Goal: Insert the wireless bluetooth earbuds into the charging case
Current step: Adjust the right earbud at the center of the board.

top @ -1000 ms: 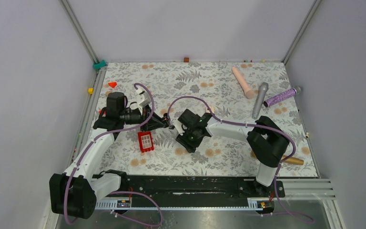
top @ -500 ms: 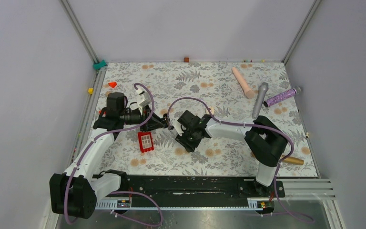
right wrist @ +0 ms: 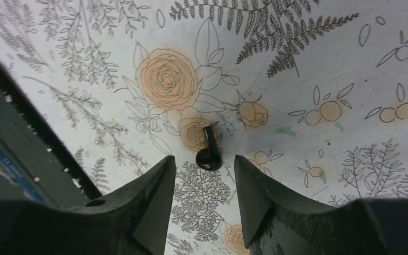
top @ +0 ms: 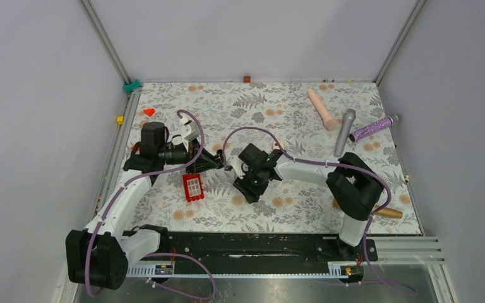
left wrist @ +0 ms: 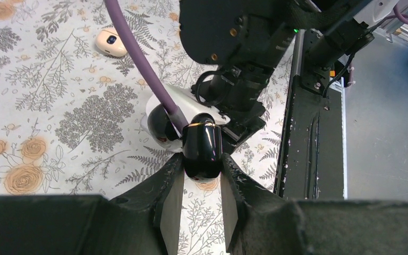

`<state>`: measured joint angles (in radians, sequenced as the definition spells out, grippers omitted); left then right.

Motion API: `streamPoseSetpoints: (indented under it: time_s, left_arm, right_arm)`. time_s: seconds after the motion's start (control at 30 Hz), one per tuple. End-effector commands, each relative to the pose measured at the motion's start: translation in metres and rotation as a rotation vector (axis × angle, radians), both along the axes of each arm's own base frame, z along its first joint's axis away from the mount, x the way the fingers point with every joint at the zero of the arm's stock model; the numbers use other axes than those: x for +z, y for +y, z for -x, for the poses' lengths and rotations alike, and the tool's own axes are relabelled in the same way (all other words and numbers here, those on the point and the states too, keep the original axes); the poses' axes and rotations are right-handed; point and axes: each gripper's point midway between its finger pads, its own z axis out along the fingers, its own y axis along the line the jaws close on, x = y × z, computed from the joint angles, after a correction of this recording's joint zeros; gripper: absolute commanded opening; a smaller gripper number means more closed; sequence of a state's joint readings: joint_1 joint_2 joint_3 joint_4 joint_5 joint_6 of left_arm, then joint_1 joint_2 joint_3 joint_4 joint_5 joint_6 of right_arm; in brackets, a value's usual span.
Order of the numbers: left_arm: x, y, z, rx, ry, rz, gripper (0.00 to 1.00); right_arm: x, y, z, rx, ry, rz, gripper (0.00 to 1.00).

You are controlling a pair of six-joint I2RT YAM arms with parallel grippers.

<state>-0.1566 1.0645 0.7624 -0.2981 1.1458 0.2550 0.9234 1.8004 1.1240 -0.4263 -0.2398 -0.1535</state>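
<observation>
Lying on floral cloth [top: 290, 107] within grey walls [top: 246, 38], an earbud [right wrist: 209, 154] fronts the spread right claw [right wrist: 204, 158]; left claw [left wrist: 202, 158] pinches black case [left wrist: 203, 142].

Table cover [top: 290, 107]: white, printed with grey ferns and orange roses. Earbud [right wrist: 209, 154]: plain black. Charging case [left wrist: 202, 144]: glossy black — one gold band near the top. Cable [left wrist: 138, 53]: purple. Block [top: 193, 187]: red, pale grid on top.

Left pincer [left wrist: 202, 178] clamped, right pincer [right wrist: 204, 162] parted

Bright, even overhead light, soft shadows; wrist views blur at near edges.
</observation>
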Motion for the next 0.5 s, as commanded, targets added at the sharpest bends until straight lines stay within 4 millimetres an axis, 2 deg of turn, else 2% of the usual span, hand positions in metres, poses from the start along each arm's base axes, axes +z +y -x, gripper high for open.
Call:
streamPoseSetpoints:
  time_s: [0.0,0.23,0.47]
  left_arm:
    - [0.033,-0.006,0.005,-0.082,-0.139,0.064,0.00]
    - [0.033,-0.006,0.006,-0.092,-0.140,0.067,0.00]
    - [0.033,-0.004,0.006,-0.093,-0.138,0.063,0.00]
  right_arm:
    - [0.020,0.003,0.005,-0.033,0.136,-0.140,0.52]
    - [0.021,0.002,-0.001,-0.141,0.251,-0.218,0.54]
    - [0.012,0.001,0.010,-0.181,0.339,-0.214,0.53]
